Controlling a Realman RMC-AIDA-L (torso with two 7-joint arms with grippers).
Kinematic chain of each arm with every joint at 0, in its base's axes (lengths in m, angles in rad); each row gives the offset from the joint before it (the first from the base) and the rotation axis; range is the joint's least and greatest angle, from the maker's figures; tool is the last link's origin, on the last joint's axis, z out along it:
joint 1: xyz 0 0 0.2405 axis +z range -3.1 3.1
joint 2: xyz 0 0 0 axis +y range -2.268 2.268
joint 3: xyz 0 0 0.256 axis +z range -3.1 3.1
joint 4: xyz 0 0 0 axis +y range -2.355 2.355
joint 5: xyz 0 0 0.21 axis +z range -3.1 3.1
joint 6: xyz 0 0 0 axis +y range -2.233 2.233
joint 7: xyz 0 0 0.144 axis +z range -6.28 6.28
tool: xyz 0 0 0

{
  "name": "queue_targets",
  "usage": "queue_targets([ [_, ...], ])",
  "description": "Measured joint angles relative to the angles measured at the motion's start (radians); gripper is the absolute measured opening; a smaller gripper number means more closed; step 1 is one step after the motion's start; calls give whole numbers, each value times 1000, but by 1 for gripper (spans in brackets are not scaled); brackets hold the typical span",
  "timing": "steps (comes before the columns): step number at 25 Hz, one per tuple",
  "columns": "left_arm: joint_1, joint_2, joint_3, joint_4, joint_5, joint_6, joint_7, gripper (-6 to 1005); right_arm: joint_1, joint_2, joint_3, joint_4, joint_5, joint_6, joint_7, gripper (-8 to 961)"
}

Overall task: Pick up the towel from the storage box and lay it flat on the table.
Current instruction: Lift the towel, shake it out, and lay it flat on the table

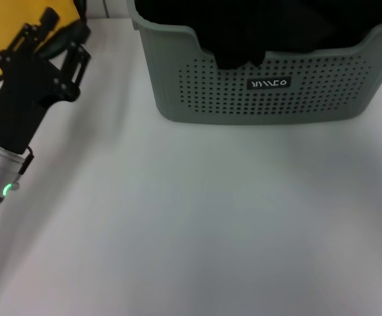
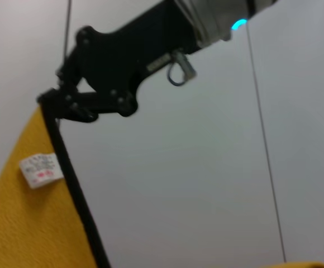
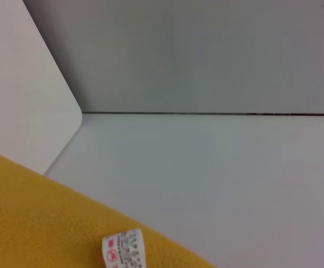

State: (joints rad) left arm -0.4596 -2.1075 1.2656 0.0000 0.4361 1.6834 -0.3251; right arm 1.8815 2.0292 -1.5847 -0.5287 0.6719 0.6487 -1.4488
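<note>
The towel (image 1: 13, 33) shows its bright yellow side at the far left, lifted off the table (image 1: 191, 217). My left gripper (image 1: 53, 25) is up against it, fingers half open. The left wrist view shows my right gripper (image 2: 53, 106) shut on a corner of the towel (image 2: 28, 223), by its black edging and white tag (image 2: 40, 170). The right wrist view shows the towel (image 3: 39, 223) and the tag (image 3: 124, 249) up close. The right arm is outside the head view. The storage box (image 1: 263, 99) stands at the back, right of centre.
Plain black cloths (image 1: 257, 33) fill the box, and one hangs over its scooped front rim. The white tabletop stretches bare in front of the box and to its left. A wall and a rounded white panel (image 3: 17, 84) show in the right wrist view.
</note>
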Motion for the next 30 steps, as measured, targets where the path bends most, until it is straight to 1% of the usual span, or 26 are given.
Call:
queue_targets([
  [3,0,0,0,-10,15,-13,4,453,-5,0,-32,-1,4,-22,27,11],
  [7,-8,0,-6,-26,9,-37,53,454,-4,0,-39,-12,14,-30,49,11],
  [10,-19,0,-9,-28,-24,-79,100,456,11,0,-53,-13,38,-47,58,11],
  [14,-43,0,-9,-33,-95,-146,116,465,22,0,-87,-10,77,-96,72,11],
  [18,-73,0,-9,-71,-173,-166,117,480,31,0,-105,-7,113,-115,101,11],
  [22,-77,0,-12,-81,-193,-171,118,495,34,0,-107,-11,114,-115,123,11],
  [26,-63,0,-67,-88,-194,-165,138,522,36,0,-102,-1,114,-120,126,11],
  [30,-73,0,-128,-115,-188,-165,145,546,36,0,-94,2,121,-127,127,11],
])
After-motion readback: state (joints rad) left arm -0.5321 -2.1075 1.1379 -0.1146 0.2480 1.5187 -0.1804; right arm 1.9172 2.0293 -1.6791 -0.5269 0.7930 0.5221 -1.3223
